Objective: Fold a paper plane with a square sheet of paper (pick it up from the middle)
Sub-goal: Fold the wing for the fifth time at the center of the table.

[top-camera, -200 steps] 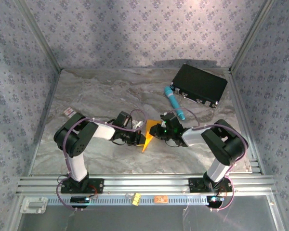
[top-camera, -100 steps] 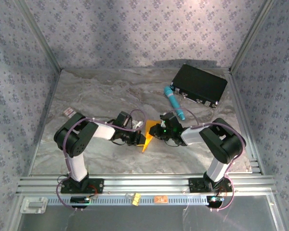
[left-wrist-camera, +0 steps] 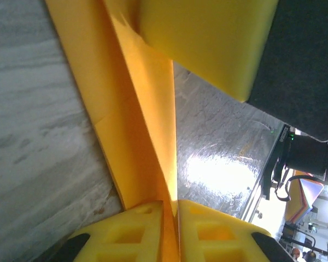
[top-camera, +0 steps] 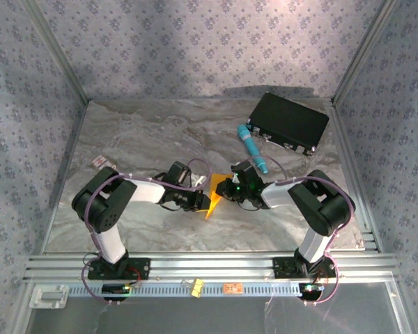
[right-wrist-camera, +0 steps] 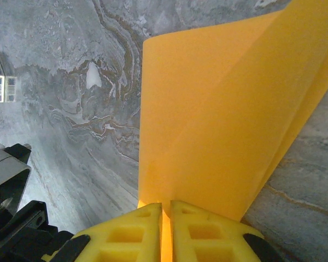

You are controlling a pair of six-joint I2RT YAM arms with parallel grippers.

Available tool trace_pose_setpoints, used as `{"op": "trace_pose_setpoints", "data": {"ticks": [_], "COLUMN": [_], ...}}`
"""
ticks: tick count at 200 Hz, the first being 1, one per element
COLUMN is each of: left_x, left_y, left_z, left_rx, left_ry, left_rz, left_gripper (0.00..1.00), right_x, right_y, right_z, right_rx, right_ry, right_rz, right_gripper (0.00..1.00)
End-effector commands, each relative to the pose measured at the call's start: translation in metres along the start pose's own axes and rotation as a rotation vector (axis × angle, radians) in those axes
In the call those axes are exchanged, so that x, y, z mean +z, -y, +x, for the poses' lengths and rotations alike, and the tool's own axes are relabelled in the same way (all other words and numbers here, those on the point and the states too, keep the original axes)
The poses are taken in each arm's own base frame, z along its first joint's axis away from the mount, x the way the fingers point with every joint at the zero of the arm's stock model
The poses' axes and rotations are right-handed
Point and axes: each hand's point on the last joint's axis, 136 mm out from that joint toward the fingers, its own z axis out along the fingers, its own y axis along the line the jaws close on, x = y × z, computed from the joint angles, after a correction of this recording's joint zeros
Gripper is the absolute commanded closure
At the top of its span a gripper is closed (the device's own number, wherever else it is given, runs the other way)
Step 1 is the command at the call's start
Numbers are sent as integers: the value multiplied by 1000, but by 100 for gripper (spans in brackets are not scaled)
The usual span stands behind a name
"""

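Note:
The orange-yellow sheet of paper (top-camera: 212, 202) is folded along a centre crease into a narrow pointed wedge, tip toward the near edge. It stands on its edge at the table's middle. My left gripper (top-camera: 199, 200) reaches it from the left and is shut on the folded layers (left-wrist-camera: 136, 109); in the left wrist view those layers run up from between my left gripper's (left-wrist-camera: 172, 203) jaws. My right gripper (top-camera: 224, 191) meets it from the right. The right wrist view has my right gripper (right-wrist-camera: 166, 204) shut on the paper (right-wrist-camera: 218, 109). One right finger (left-wrist-camera: 208, 38) shows in the left wrist view.
A teal pen-like cylinder (top-camera: 253, 149) lies just behind the right gripper. Farther back right is a black case (top-camera: 288, 123). A small white-and-red card (top-camera: 98, 162) lies at the left wall. Metal rails (top-camera: 209, 264) run along the near edge.
The left arm's elbow has swung a little to the left and the right arm's elbow has shifted slightly. The paper stays between both grippers in about the same place.

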Motion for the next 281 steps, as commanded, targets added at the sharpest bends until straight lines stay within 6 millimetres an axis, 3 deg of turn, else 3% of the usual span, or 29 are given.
{"op": "trace_pose_setpoints", "data": {"ticks": [1,47,98,137,214,281], "left_x": [-3,-1,-5,-2,2,10], "left_y": [3,8,14,15,11,1], "left_z": [8,13,-7,-15,-7,12], "left_rx": [16,21,14,-6,-28,-62], "left_ry": [-17,-39,46,68,35,-52], "left_rz": [-2,26,8,19,36,53], "left_gripper": [89,91,81,80,100,100], "right_x": [9,10,10,10,11,12], "right_y": [34,35,36,34,34,37], "right_z": [20,23,25,25,27,28], "right_rx": [38,31,27,25,23,22], "right_ry": [-58,-67,-70,-71,-74,-81], "right_rz": [128,137,143,139,142,157], "right_gripper": [87,87,87,87,87,87]}}
